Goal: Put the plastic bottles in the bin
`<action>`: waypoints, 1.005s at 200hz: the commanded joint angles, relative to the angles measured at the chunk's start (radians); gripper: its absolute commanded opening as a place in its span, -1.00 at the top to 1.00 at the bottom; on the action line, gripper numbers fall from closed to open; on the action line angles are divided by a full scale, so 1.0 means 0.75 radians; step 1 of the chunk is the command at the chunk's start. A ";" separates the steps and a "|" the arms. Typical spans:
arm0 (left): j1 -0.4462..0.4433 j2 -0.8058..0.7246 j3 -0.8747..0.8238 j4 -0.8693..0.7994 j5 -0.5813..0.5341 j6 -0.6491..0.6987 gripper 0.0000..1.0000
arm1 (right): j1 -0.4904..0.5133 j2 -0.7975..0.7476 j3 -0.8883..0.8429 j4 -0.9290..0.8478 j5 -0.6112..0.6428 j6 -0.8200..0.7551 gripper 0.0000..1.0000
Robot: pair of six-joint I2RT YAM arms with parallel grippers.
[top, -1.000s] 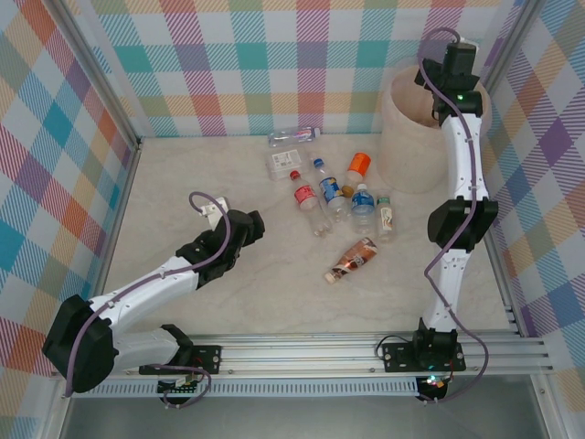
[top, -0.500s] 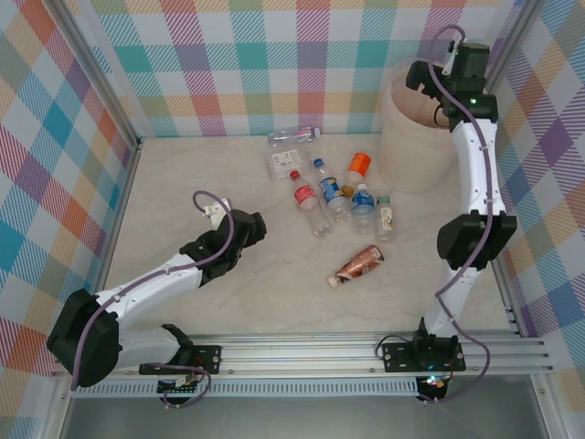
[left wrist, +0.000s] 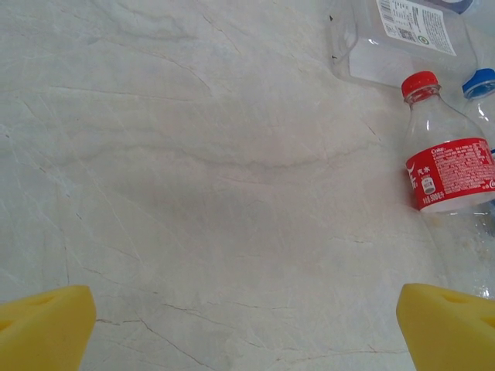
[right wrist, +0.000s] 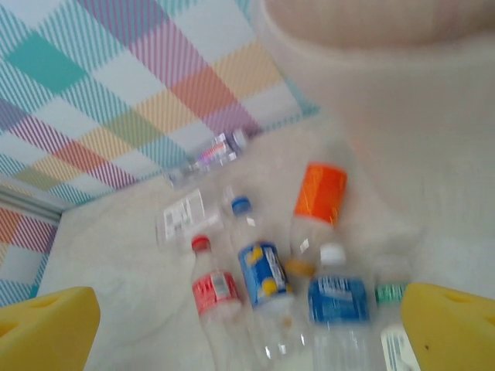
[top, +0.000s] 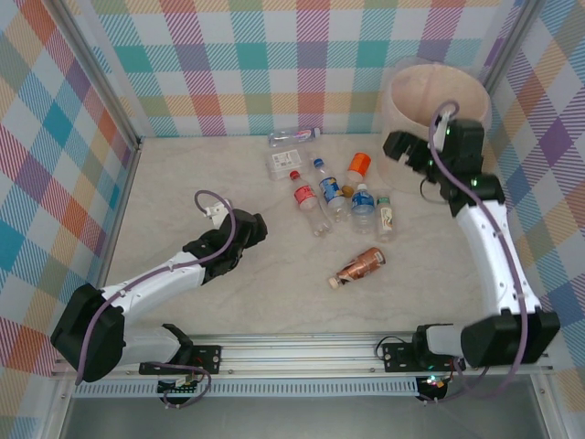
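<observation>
Several small clear plastic bottles (top: 329,190) lie mid-table, mostly lengthwise near-to-far, between your left gripper (top: 258,226) and your right gripper (top: 400,151) by the far-right round cream-white bin (top: 407,99), both open and empty.

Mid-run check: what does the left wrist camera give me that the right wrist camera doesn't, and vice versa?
Left wrist, not right wrist: the open left end effector. Right wrist, not left wrist: the open right end effector, the bin, the orange-labelled bottle, the white-capped bottle, the checked wall. Both: the table, the red-capped bottle, the blue-capped bottle beside it, the flattened clear bottle.
</observation>
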 commanded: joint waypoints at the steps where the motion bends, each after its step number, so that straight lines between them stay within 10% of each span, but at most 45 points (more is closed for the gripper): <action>1: 0.015 0.004 0.005 0.044 -0.038 -0.033 -0.99 | 0.019 -0.116 -0.156 -0.035 0.019 0.131 -0.99; 50: 0.018 0.048 0.014 0.092 0.012 -0.034 -1.00 | 0.086 -0.266 -0.519 -0.189 0.000 0.431 -0.99; 130: 0.019 0.048 -0.049 0.557 0.606 0.307 -1.00 | 0.323 -0.077 -0.745 -0.082 0.003 0.804 -1.00; 201: 0.020 0.047 -0.044 0.469 0.530 0.298 -0.99 | 0.422 0.102 -0.814 0.005 0.161 1.021 -1.00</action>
